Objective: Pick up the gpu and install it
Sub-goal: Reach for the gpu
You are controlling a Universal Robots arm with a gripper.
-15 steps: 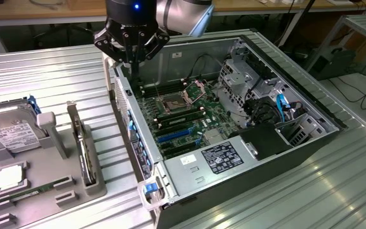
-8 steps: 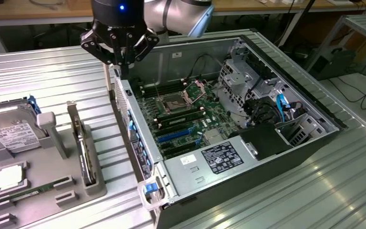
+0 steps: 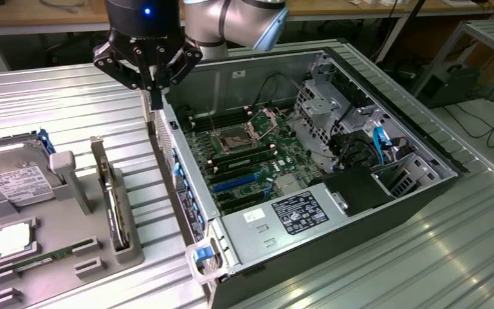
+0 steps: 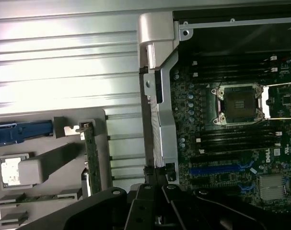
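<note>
end effector (image 3: 154, 96): clenched, empty, over the case (image 3: 419, 145) rear wall
gpu (image 3: 112, 203): upright in the holder (image 3: 67, 248) on the table (image 3: 58, 103), well apart from the end effector

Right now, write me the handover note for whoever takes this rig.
Pincer: shut, nothing in it, hanging over the rear wall of the open computer case, on the side facing the grey tray.
Gpu: standing on edge in its slot in the tray, at the exterior view's left, apart from the pincer.
Done: nothing that shows. The blue slots on the motherboard look bare.
Left: the whole job. The gpu is not yet picked up and not yet installed in the case.
</note>
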